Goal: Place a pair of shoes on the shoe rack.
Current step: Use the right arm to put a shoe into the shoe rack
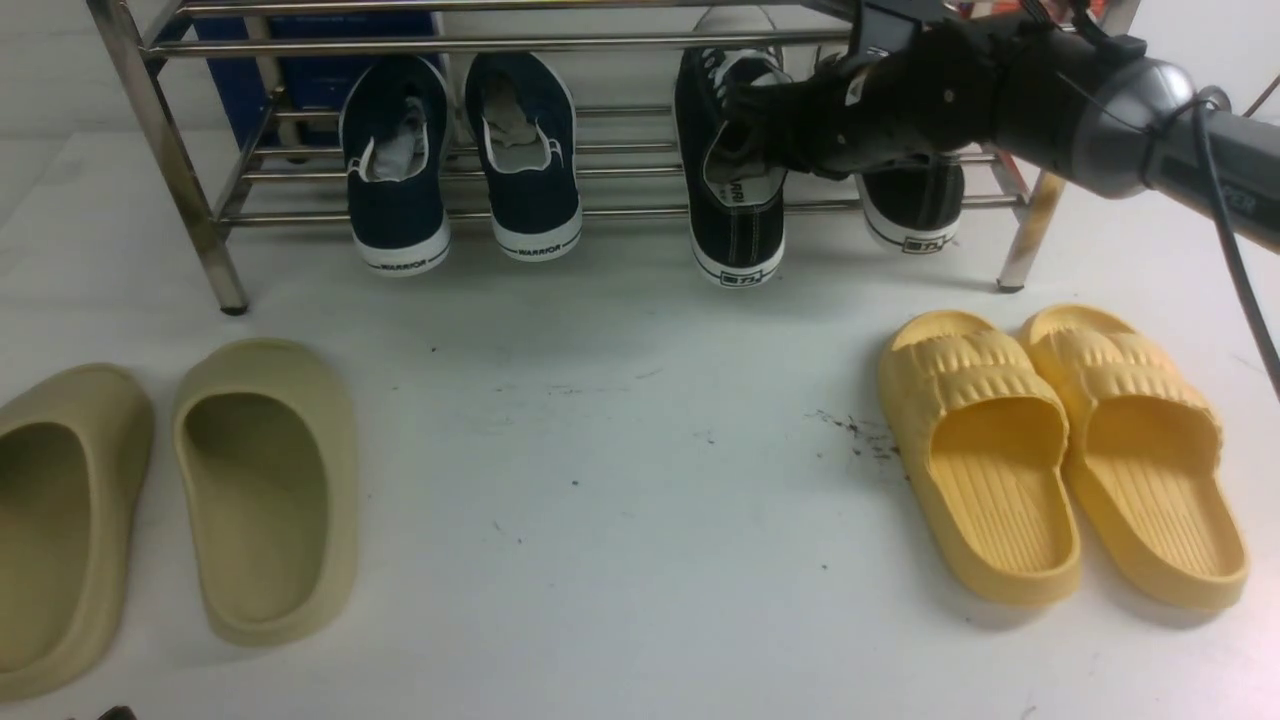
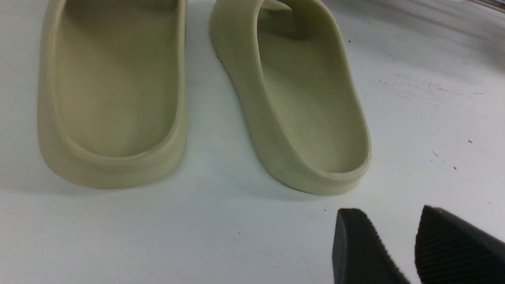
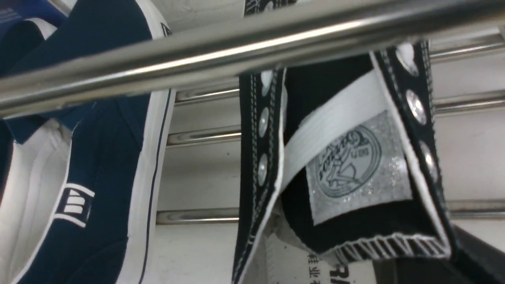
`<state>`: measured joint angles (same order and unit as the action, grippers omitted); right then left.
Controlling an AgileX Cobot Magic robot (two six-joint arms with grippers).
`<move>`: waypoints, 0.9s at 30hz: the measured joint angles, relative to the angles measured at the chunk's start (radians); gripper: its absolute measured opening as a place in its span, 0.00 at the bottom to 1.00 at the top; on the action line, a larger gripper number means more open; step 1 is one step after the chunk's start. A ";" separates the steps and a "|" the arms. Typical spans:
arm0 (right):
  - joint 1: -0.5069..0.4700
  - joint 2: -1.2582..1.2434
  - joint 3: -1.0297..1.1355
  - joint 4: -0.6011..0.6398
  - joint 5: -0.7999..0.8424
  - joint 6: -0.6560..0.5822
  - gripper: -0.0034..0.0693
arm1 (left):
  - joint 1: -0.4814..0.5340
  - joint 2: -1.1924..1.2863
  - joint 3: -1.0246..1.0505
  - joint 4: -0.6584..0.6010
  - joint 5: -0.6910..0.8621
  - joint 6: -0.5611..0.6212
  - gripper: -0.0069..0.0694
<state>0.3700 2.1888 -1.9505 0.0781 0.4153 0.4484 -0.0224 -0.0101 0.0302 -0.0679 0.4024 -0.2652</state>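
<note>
Two black sneakers rest heel-out on the lowest bars of the shoe rack point(image 1: 500, 44). One black sneaker point(image 1: 735, 200) lies to the left, the other black sneaker point(image 1: 910, 215) sits partly hidden under my right arm. My right gripper point(image 1: 765, 115) reaches into the left one's opening and is shut on its upper edge. In the right wrist view that sneaker's labelled tongue point(image 3: 347, 165) fills the middle beneath a rack bar point(image 3: 236, 43), with the right gripper point(image 3: 442, 256) pinching its stitched rim. My left gripper point(image 2: 388, 211) hangs open over the floor, holding nothing.
A pair of navy sneakers point(image 1: 395, 170) point(image 1: 525, 150) sits on the rack's left half, also seen as navy canvas point(image 3: 106, 157). Beige slippers point(image 1: 265, 480) point(image 1: 60, 520) lie at the front left, close to the left gripper point(image 2: 303, 98). Yellow slippers point(image 1: 975, 450) point(image 1: 1140, 450) lie at the front right.
</note>
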 joint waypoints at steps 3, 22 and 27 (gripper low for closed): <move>-0.001 0.002 -0.014 -0.010 -0.003 -0.005 0.09 | 0.000 0.000 0.000 0.000 0.000 0.000 0.40; -0.027 0.045 -0.020 -0.005 -0.047 0.018 0.19 | 0.000 0.000 0.000 0.000 0.000 0.000 0.40; -0.030 0.039 -0.023 -0.005 -0.058 0.019 0.35 | 0.000 0.000 0.000 0.000 0.000 0.000 0.40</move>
<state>0.3398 2.2275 -1.9738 0.0728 0.3569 0.4677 -0.0224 -0.0101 0.0302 -0.0679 0.4024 -0.2652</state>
